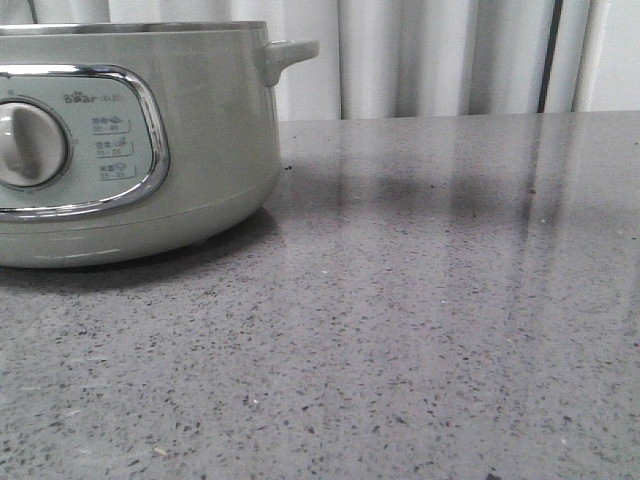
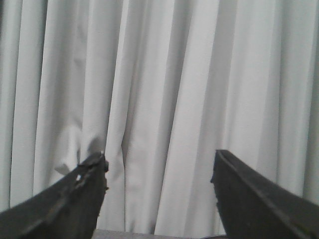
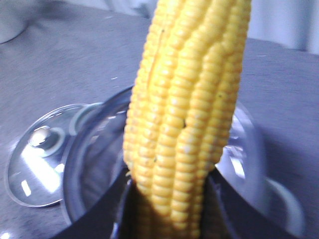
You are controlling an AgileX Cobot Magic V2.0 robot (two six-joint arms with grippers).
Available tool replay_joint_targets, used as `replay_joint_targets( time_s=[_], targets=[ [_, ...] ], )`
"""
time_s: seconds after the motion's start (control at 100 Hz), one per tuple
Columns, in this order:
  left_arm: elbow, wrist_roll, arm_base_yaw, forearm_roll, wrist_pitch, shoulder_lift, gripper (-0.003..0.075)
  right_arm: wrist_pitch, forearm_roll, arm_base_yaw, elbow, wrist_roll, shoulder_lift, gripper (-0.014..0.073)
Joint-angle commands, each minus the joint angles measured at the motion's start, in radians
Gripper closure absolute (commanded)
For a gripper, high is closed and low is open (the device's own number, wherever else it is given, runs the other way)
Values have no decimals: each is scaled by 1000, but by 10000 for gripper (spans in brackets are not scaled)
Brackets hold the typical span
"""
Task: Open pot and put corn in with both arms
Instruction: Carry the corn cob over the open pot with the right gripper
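Observation:
The pot (image 1: pixel 120 140), pale grey-green with a chrome-framed panel and a dial, stands at the far left of the front view with its steel rim uncovered. In the right wrist view my right gripper (image 3: pixel 169 204) is shut on the yellow corn (image 3: pixel 189 99), which stands up between the dark fingers (image 3: pixel 99 219). It is held over the pot's open, shiny-rimmed bowl (image 3: pixel 89 169). My left gripper (image 2: pixel 159 164) is open and empty, facing the white curtain. Neither gripper shows in the front view.
A glass lid (image 3: pixel 35 164) with a knob lies flat on the grey speckled table (image 1: pixel 420 330) beside the pot. A pale rounded object (image 3: pixel 10 22) sits at the far edge of the right wrist view. White curtains (image 1: pixel 450 55) hang behind the table.

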Motion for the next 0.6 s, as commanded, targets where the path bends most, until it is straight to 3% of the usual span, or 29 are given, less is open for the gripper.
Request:
replay_joint_targets(
  time_s=[0.0,0.15,0.34,0.39,0.49,0.59],
  targets=[
    [-34,-10,-6,1,-60,9,294,-87,11,52,-56,-14,39,550],
    [-34,-10,-6,1,-41,9,294,-130,9,73,-67,-14,144,466],
    [-34,-10,-6,1,-2,9,294,-127,9,73,-67,-14,190,117],
    [-34,-10,-6,1,3,9,294,-127,9,73,-67,-14,188,58],
    [-34,-10,-6,1,19,9,294,-120,5,68,-67,-14,165,46],
    [-34,-10,-6,-1,78,8,313,-94,-17,62,-65,-14,105,113]
  ],
)
